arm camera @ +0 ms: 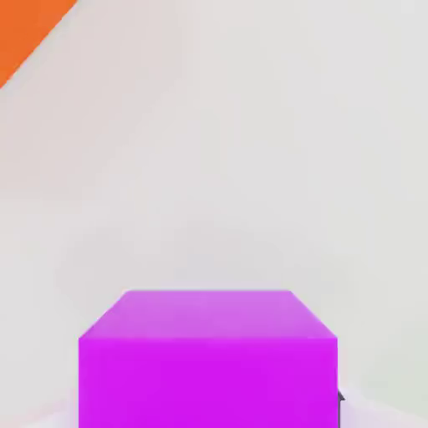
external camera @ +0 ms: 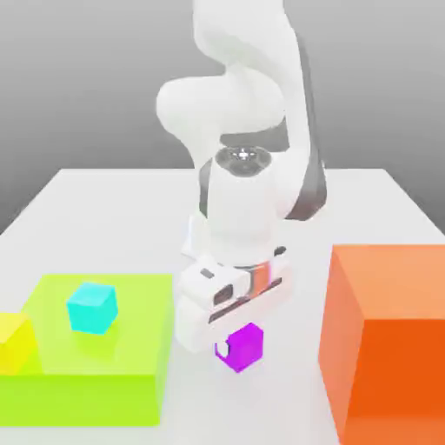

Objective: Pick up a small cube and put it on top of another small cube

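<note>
**Magenta cube clamped at the gripper, low over the table**

Nearest the hand camera sits the small magenta cube (arm camera: 209, 355), with bare white table (arm camera: 251, 150) behind it and a corner of the orange block (arm camera: 25, 29) beyond.

Exterior view, left to right: yellow small cube (external camera: 16, 341) at the left edge, resting on the lime-green slab (external camera: 96, 348). Cyan small cube (external camera: 91, 307) on the same slab, apart from the yellow one. Gripper (external camera: 236, 335) at centre, pointing down, jaws clenched on the magenta cube (external camera: 242, 347). The cube is on or just above the table between slab and orange block (external camera: 387, 339); contact cannot be told. White arm (external camera: 248, 113) rises behind.
</note>
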